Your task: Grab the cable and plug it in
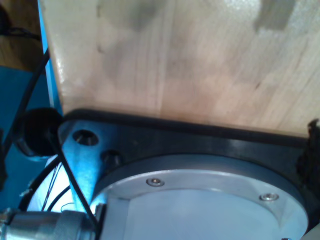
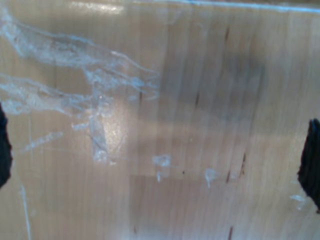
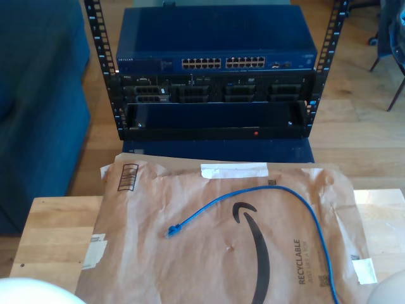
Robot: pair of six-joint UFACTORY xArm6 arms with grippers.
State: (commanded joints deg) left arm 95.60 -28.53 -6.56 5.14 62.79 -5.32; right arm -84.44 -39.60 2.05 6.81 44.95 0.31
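The cable point(image 3: 266, 190) is thin and bright blue. It lies loose on a brown paper bag point(image 3: 190, 266) on the table. One plug end point(image 3: 171, 232) rests near the bag's middle, and the cord arcs toward the exterior view's right and runs off the bottom edge. My second gripper point(image 2: 160, 155) hangs open over bare wood, with a dark fingertip point(image 2: 311, 165) at each edge of its picture and nothing between them. My first gripper point(image 1: 160, 155) looks down at an arm's base; a dark fingertip point(image 1: 313, 150) shows at the edge, spread wide, holding nothing.
Behind the table stands a rack with a blue network switch point(image 3: 215, 44) and its row of ports point(image 3: 223, 63). White rounded arm parts point(image 3: 31, 292) show at the exterior view's bottom corners. Black plate point(image 1: 200, 140) and silver arm base point(image 1: 200, 200) sit on the wood. Tape residue point(image 2: 95, 80) marks the tabletop.
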